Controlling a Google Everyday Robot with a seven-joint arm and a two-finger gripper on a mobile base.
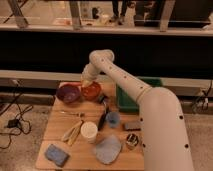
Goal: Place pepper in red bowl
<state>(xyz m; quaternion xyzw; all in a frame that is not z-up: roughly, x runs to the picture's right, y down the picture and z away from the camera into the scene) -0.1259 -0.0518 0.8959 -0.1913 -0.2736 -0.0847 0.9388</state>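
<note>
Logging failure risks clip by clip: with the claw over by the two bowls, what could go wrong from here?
1. The claw hangs at the far-left rim of the red bowl, right beside the purple bowl; a release here might land on the rim or in the wrong bowl.
2. The pepper is visible at the claw's left, but it may not be held firmly.
3. Descending could knock either bowl.
</note>
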